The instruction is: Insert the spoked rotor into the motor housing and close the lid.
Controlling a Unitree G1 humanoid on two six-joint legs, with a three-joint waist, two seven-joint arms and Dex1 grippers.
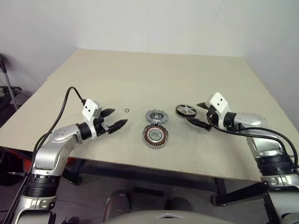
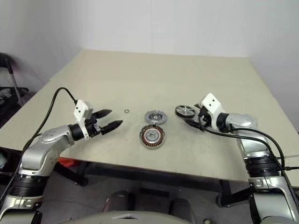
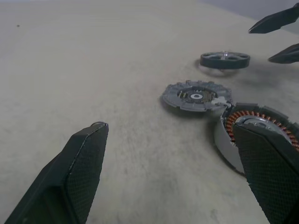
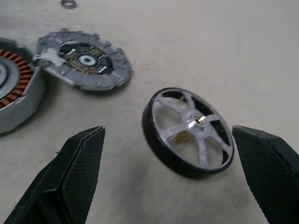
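Observation:
The spoked rotor (image 1: 186, 110), with a dark rim and silver spokes, rests slightly tilted on the table right of centre. My right gripper (image 1: 193, 112) stands open just to the right of it, with a finger (image 4: 74, 172) on either side and nothing held. The motor housing (image 1: 155, 136), its copper windings showing, sits near the table's front middle. The grey notched lid (image 1: 156, 116) lies just beyond it, its edge against the housing. My left gripper (image 1: 117, 118) hovers open to the left of both and points toward them; one of its fingers (image 3: 84, 163) frames the lid (image 3: 196, 95) and the housing (image 3: 226, 140).
A small metal ring (image 1: 127, 110) lies on the beige table (image 1: 140, 74) between my left gripper and the lid. The table's front edge (image 1: 140, 165) runs close under both arms. Dark furniture (image 1: 7, 88) stands off the table's left side.

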